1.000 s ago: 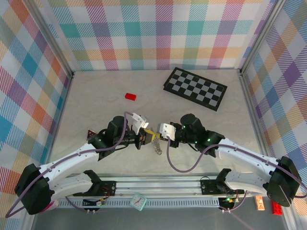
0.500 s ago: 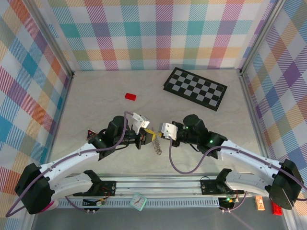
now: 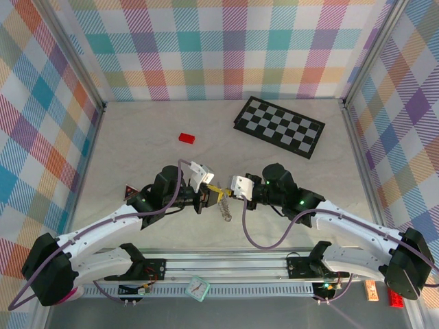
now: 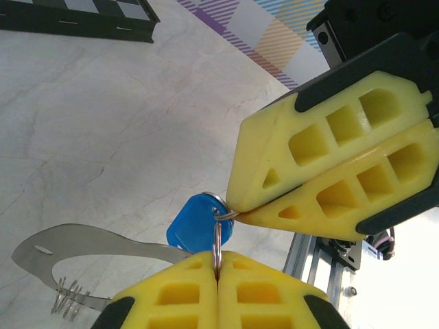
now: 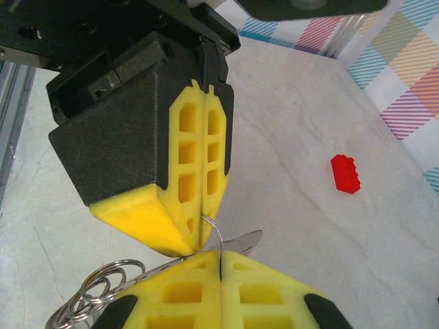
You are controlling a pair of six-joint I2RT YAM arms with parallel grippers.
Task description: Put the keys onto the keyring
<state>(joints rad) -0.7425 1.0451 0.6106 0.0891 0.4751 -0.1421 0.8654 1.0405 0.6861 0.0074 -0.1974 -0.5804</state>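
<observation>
The keyring (image 4: 217, 236) is a thin silvery wire loop, and I have it pinched from two sides at once. My left end effector (image 4: 218, 264) is closed on its lower part, the two yellow fingers pressed flat together with the wire coming up out of the seam. My right end effector (image 4: 236, 210) is closed as well, its fingertips meeting on the top of the loop, so the two sets of fingers stand almost tip to tip with just the ring between them.

The blue key (image 4: 194, 225) sits right against the ring, its plastic head just beside my left fingers. It looks threaded on the wire, but from the left wrist camera I cannot tell for certain whether it is on the loop or merely lying behind it.

Below the ring hangs a flat metal tag (image 4: 89, 241), curved and grey, and a bunch of small rings (image 5: 103, 288) dangles near my right fingers.

From above, all this is held over the near middle of the worktop (image 3: 151, 137), between my two arms. A red block (image 5: 345, 173) lies well apart, farther back to the left. A black-and-white checkerboard (image 3: 279, 126) rests at the far right, near the plaid wall.
</observation>
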